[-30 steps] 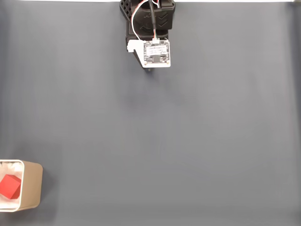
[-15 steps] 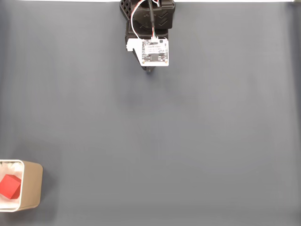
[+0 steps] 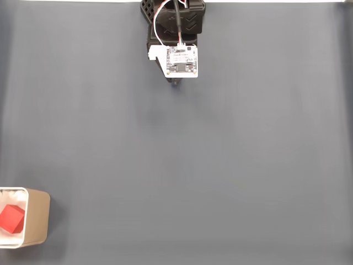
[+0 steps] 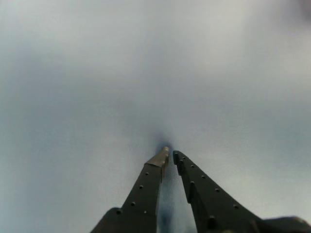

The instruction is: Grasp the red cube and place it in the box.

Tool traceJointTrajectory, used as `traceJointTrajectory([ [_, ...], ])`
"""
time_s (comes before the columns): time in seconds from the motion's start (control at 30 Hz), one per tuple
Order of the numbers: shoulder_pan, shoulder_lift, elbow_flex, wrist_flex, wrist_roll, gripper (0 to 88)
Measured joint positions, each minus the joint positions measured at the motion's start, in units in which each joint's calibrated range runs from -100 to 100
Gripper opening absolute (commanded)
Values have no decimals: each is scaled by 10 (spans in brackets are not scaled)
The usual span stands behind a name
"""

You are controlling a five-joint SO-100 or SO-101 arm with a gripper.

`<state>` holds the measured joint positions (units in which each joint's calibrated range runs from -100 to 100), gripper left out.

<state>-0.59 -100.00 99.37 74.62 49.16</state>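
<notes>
Fixed view: red cube (image 3: pixel 11 218) inside box (image 3: pixel 37 216) at lower left (placing judged done). Fingers (image 4: pixel 169 154) clenched on nothing, folded back over tabletop (image 3: pixel 220 165). Next: nothing but rest.

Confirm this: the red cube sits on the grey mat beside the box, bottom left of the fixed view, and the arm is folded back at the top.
Not quite. The fixed view shows the red cube inside the box, not beside it. The rest holds.
</notes>
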Motion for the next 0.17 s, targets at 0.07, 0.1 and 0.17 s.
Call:
traceJointTrajectory([
  [0.07,0,0,0,0,0,2],
  [0.1,0,0,0,0,0,2],
  [0.17,0,0,0,0,0,2],
])
